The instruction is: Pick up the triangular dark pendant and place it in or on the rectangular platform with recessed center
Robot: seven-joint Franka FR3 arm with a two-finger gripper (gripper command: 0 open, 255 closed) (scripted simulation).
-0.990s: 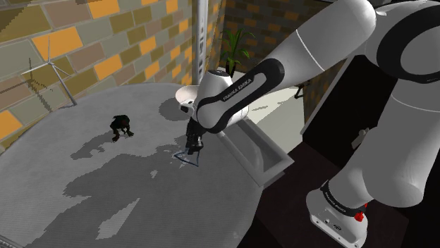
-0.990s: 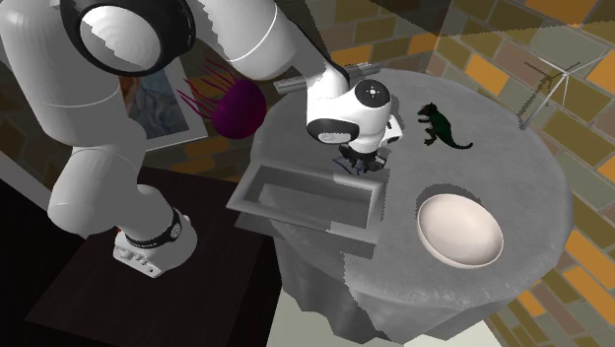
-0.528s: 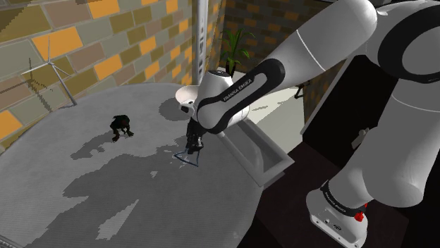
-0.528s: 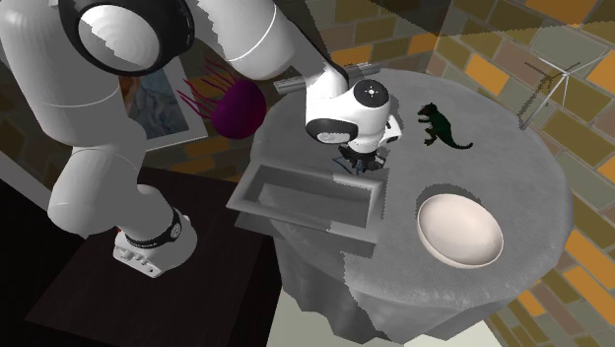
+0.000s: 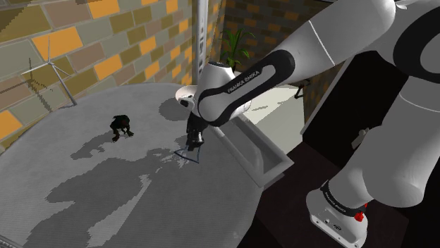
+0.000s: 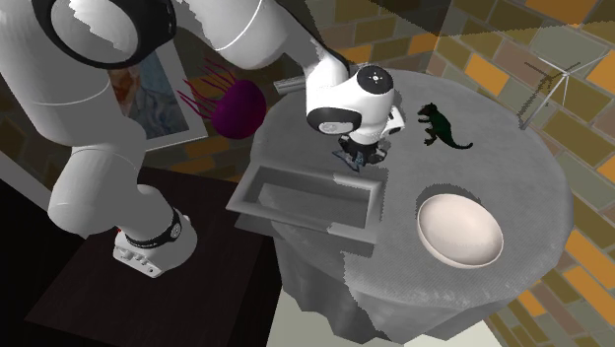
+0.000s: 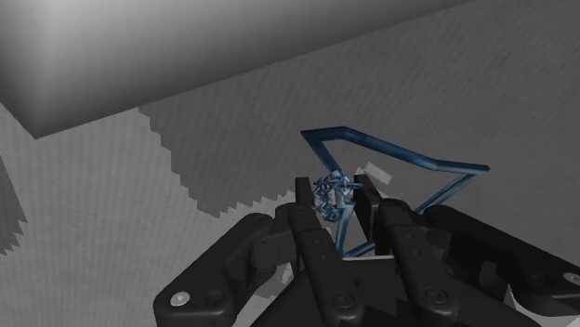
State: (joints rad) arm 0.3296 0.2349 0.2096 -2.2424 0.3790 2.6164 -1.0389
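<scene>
You have a round grey table (image 6: 537, 222) in front of you, with the white arm (image 5: 282, 63) reaching over it from the stand at the shoulder view's lower right. At the table's edge nearest the stand sits the rectangular platform (image 6: 296, 219), a grey tray with raised walls and a sunken middle. In the second exterior view a pale bowl (image 6: 458, 229) lies well apart from it toward the right, a purple spiky ball (image 6: 237, 108) shows beyond the table's left edge, and a small dark green dinosaur figure (image 6: 439, 126) stands on the table near the wrist.

Your gripper (image 5: 192, 143) points down, low over the table and just beside the platform's long wall on the side away from the stand. In the wrist view its two fingers (image 7: 305, 200) are clenched on the knotted cluster at one corner of the pendant (image 7: 327, 189), a thin dark blue wire triangle that spreads away from the fingertips. The pendant (image 5: 187, 156) hangs from the fingers outside the platform. You cannot tell whether its far edge touches the table.
</scene>
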